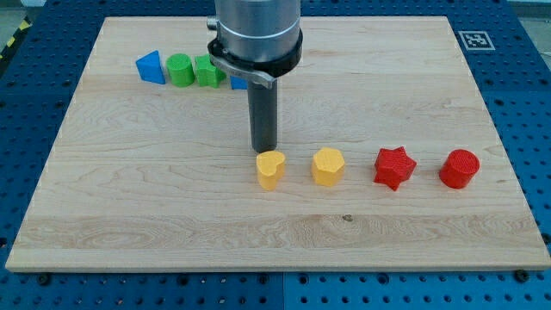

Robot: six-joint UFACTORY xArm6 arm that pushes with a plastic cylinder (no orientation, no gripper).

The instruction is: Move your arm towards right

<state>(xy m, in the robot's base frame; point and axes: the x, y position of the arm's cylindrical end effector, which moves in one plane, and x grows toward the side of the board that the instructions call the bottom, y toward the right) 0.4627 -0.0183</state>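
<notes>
My tip [263, 150] stands on the board just above the yellow heart block [270, 170], touching or nearly touching its top edge. To the view's right of it, in a row, sit a yellow hexagon block [328, 166], a red star block [394, 167] and a red round block [459, 169]. At the view's top left sit a blue triangular block [151, 67], a green round block [180, 70] and a green star-like block [207, 71]. A second blue block [238, 83] is mostly hidden behind the arm.
The wooden board [129, 189] lies on a blue perforated table [26, 129]. A black-and-white marker tag [473, 40] is at the board's top right corner. The arm's grey body [256, 34] covers the top middle.
</notes>
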